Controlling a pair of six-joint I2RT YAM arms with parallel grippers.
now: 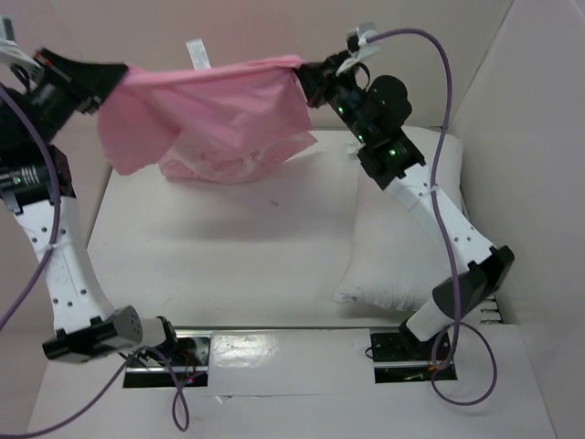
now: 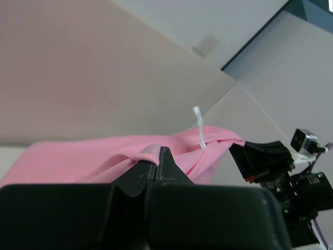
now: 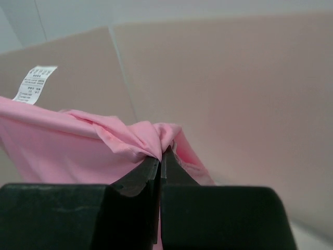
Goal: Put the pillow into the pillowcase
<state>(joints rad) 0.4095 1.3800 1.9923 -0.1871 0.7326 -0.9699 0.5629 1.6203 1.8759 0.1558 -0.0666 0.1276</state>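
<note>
Left gripper (image 1: 111, 79): we see it raised at the far left, above the counter (image 1: 210, 265). Its fingers are pressed together on one end of the pillowcase's upper edge. In the left wrist view a small fold of pink cloth is nipped right at the tips (image 2: 156, 159).

Right gripper (image 1: 307, 71): raised at about the same height, further to the right. It is pinching the other end of that upper edge, and in its own wrist view (image 3: 160, 156) the cloth bunches into creases where the closed tips meet.

Pillowcase (image 1: 206, 110): it hangs in the air between the two grippers. The top edge is drawn into an almost straight line, and the body sags below in loose folds. The hanging face is matte pink. A paler, shinier part gathers at the bottom, over the far side of the counter, and we cannot tell whether it touches the surface.

Label (image 1: 196, 52): a small white tag stands up from the top edge, nearer the left gripper. We see print on it in the right wrist view (image 3: 34, 83), too small to read.

Pillow (image 1: 384, 261): white and plump, it lies flat on the right side of the counter beside the right wall (image 1: 539, 165). The right arm (image 1: 448, 229) reaches across above it. It is apart from the pillowcase and wholly outside it.

Cables: a purple cable (image 1: 445, 82) arcs over the right arm, and another runs along the left arm.
</note>
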